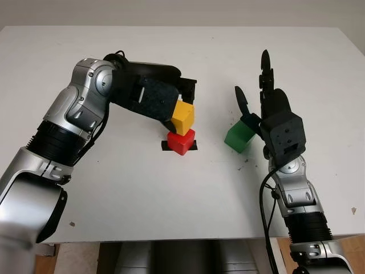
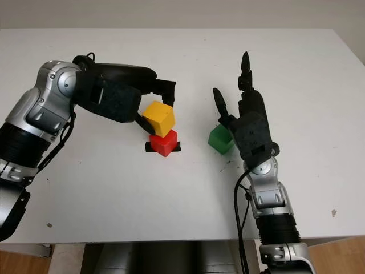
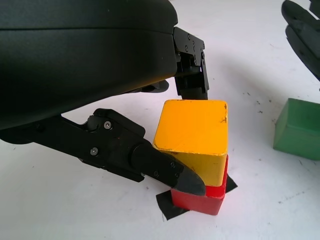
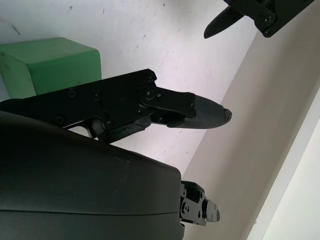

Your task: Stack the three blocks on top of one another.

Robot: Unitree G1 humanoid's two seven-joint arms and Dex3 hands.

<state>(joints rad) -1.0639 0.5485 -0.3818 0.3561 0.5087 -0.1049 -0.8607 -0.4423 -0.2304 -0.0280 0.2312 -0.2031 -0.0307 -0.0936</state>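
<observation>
Step in hand: you're seating the yellow block (image 1: 183,116) on the red block (image 1: 181,141), which sits on a black tape mark (image 3: 170,206) at counter (image 1: 171,194) centre. Yellow sits on red but tilted and offset, not square yet. Left hand (image 1: 171,105) is clenched around the yellow block, fingertips (image 3: 190,182) pressing its sides. Judgement: next you need to level and centre it, then let go slowly; a skewed release could tip it. Right hand (image 1: 268,114) is open, empty, just beside the green block (image 1: 238,137), which is on the counter right of the stack, awaiting pickup as 3rd tier.
</observation>
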